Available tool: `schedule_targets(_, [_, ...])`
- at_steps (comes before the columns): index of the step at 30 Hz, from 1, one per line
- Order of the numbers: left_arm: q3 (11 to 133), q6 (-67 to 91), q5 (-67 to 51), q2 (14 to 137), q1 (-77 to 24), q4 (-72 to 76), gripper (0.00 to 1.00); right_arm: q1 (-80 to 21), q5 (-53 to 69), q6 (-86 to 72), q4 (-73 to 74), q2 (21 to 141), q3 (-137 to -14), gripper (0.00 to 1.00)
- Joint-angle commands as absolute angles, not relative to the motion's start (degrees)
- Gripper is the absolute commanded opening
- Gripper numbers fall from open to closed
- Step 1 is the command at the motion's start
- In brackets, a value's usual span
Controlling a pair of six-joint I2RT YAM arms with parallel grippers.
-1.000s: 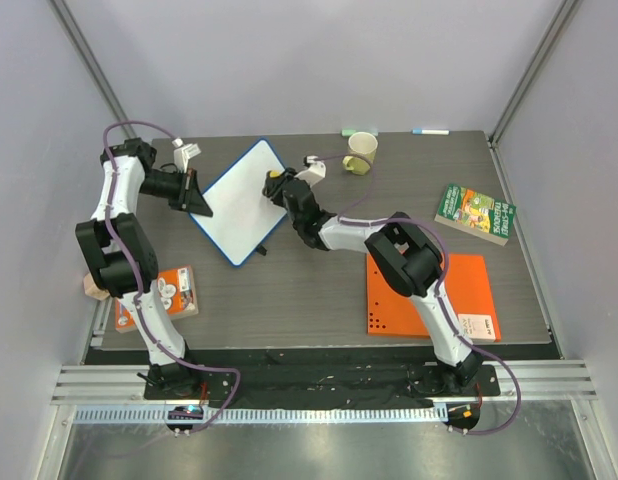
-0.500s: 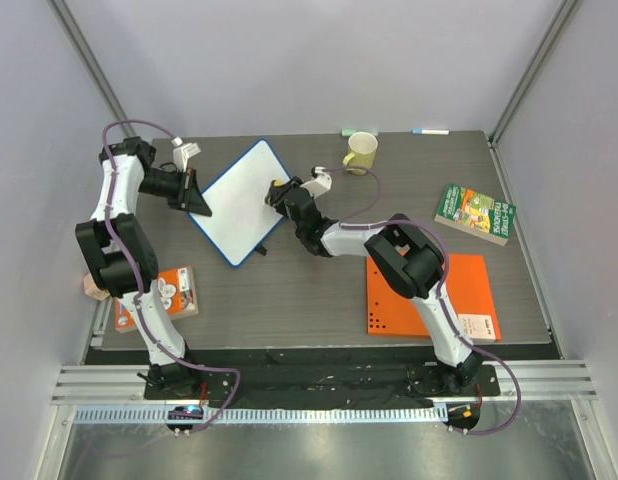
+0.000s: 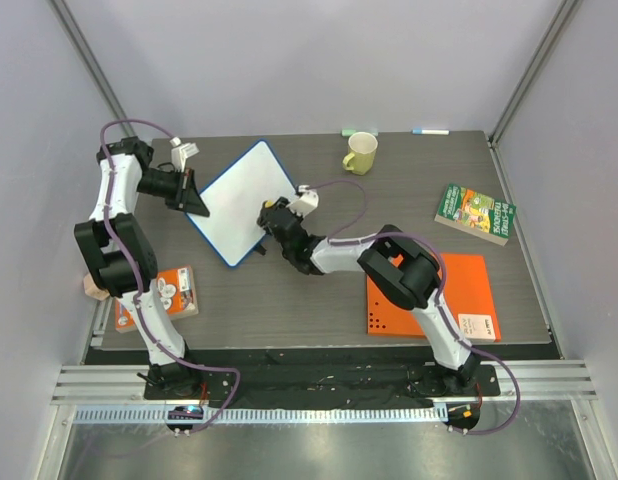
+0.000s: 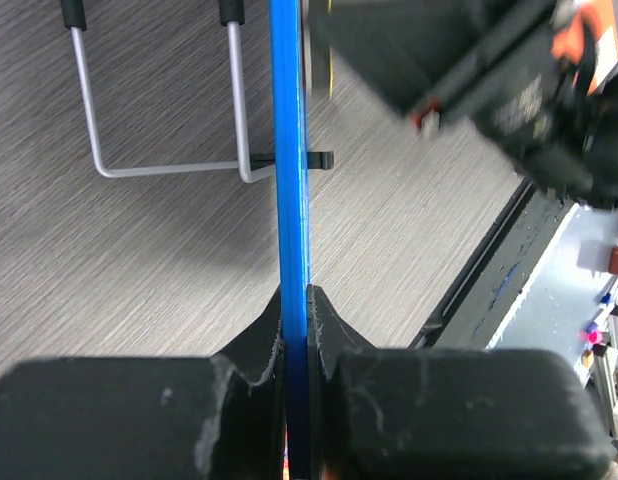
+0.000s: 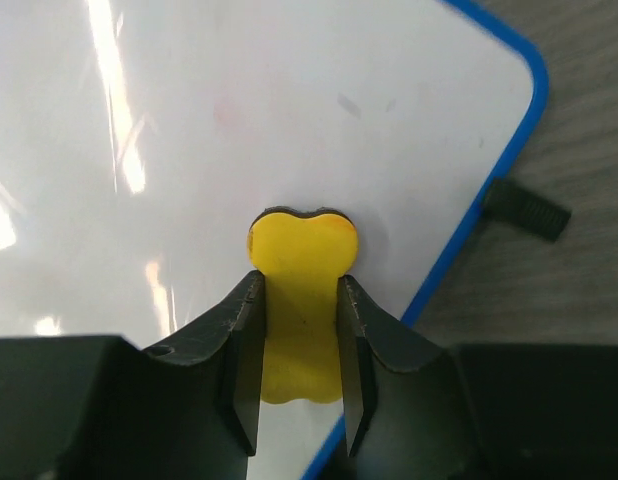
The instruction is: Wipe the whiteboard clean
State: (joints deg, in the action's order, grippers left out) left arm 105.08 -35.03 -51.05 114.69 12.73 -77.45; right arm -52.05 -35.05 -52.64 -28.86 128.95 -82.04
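The left gripper (image 4: 295, 300) is clamped on the thin blue rim of the whiteboard (image 3: 239, 195), which runs straight out from between its jaws, seen edge-on, with a wire stand (image 4: 164, 170) just to one side of it over the wood-grain table (image 4: 109, 270). The right gripper (image 5: 301, 285) has its jaws closed on a yellow eraser (image 5: 303, 245), whose rounded tip juts just past the fingertips and presses against the board's white face (faint reddish smudges show beyond the tip), near the rounded blue corner off to the jaws' right.

No legible text or numbers
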Motion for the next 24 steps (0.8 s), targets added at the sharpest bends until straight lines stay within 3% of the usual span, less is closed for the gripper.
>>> schedule_targets(1, [106.97,-38.32,-58.1,114.35,10.28,-92.11,0.0,-59.86,-22.49,-52.38,-18.97,128.69,-72.72,0.01])
schedule_targets(7, [105.12,-35.6,-57.13,113.03,10.37,-88.07,0.0,-58.71,-35.57,-49.22,-21.45,107.34,-56.11,0.01])
schedule_targets(13, [106.61,-35.77,-56.87,114.96,10.37,-88.5,0.0,-58.8,-41.04,-46.5,-15.91,90.47,-45.81,0.01])
schedule_targets(18, [102.58,-35.69,-56.78,112.77,10.46,-86.75,0.0,-58.8,-42.63,-46.41,-9.94,85.96,-42.89,0.01])
schedule_targets(24, [99.32,-35.77,-56.69,111.01,10.37,-85.43,0.0,-58.8,-40.0,-46.4,-6.6,89.11,-43.68,0.01])
